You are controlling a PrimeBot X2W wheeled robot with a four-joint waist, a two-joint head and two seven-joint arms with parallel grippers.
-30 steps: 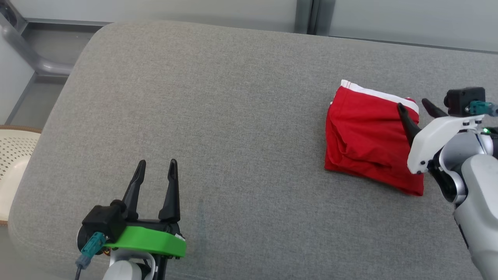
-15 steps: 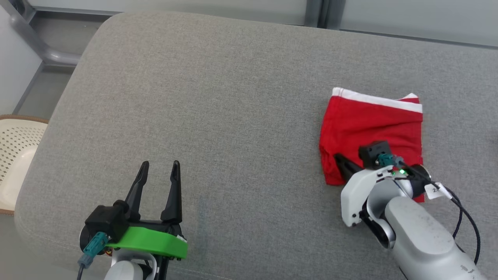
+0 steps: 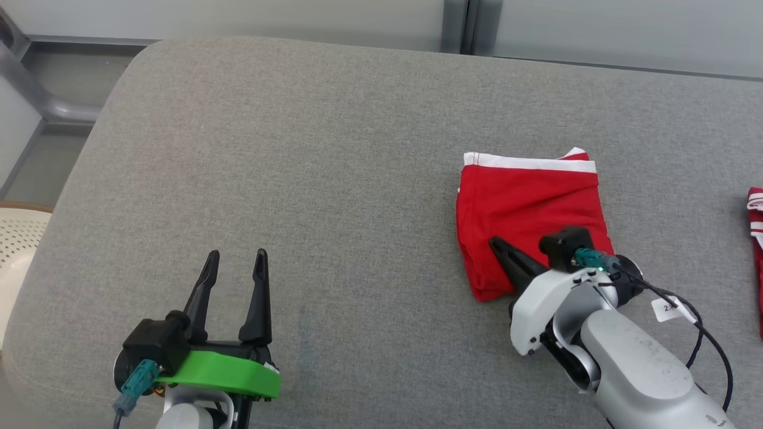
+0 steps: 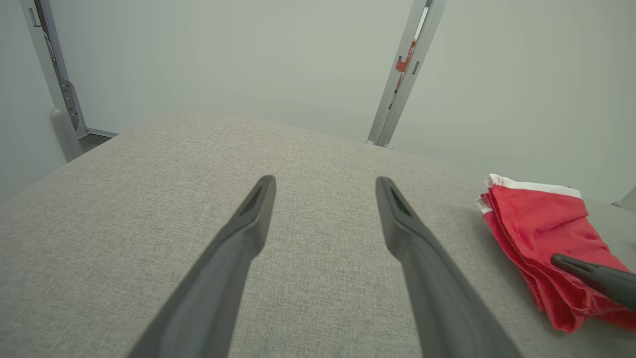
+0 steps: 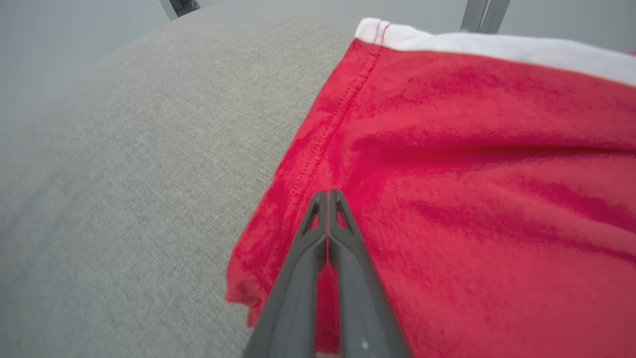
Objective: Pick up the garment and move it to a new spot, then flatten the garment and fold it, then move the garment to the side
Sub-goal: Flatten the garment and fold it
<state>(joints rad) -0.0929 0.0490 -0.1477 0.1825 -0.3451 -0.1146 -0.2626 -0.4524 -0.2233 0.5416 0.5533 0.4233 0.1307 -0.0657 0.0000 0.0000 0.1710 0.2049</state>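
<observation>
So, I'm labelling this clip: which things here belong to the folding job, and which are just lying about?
Job: garment, folded; right gripper, shut, over it; left gripper, open; cushion under it.
Lying about: second red cloth at right edge; pale perforated thing at left.

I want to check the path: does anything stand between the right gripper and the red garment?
Nothing visible does. The shut right gripper lies directly over the red garment, near its left edge.
</observation>
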